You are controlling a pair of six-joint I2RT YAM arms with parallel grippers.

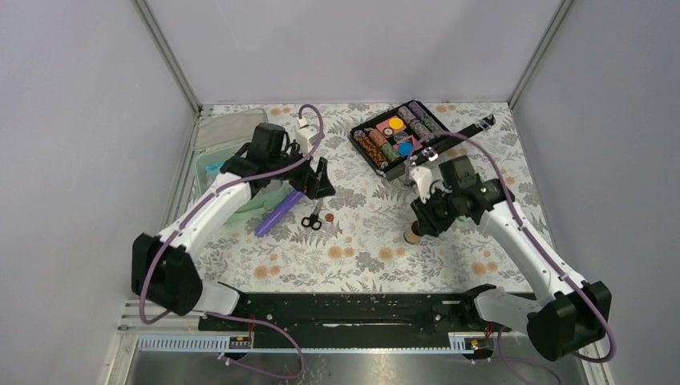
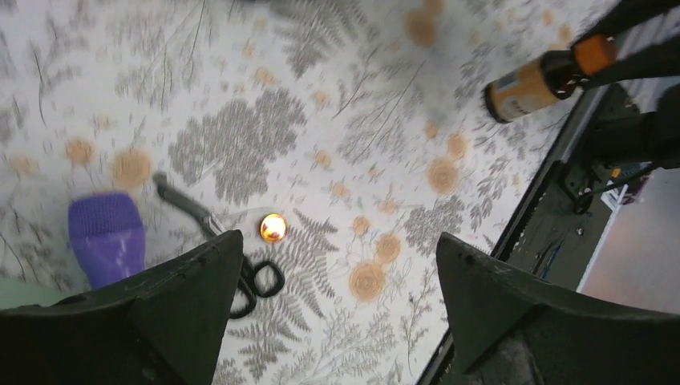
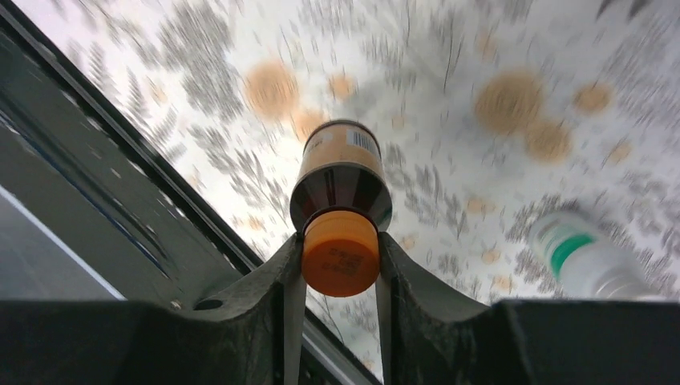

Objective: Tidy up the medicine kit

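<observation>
Between the fingers of the right gripper (image 3: 338, 245) sits a dark amber cylindrical bottle (image 3: 341, 180) with a tan label, pinched at its orange plastic cap and pointing away from the wrist toward the floral tablecloth (image 3: 449, 96). Whether its base touches the cloth cannot be told. A white plastic bottle with a green label (image 3: 589, 257) lies off to that gripper's right, apart from it. The left gripper (image 2: 337, 241) hangs with jaws spread wide, holding nothing. Below and ahead of it lie small black-handled scissors (image 2: 232, 257) and, just beside them, a round coppery coin (image 2: 273, 227). A purple ribbed cylinder (image 2: 107, 237) lies by its left finger. The pale mint-green rectangular plastic medicine kit (image 1: 227, 130) lies behind the left gripper, partly under that arm.
</observation>
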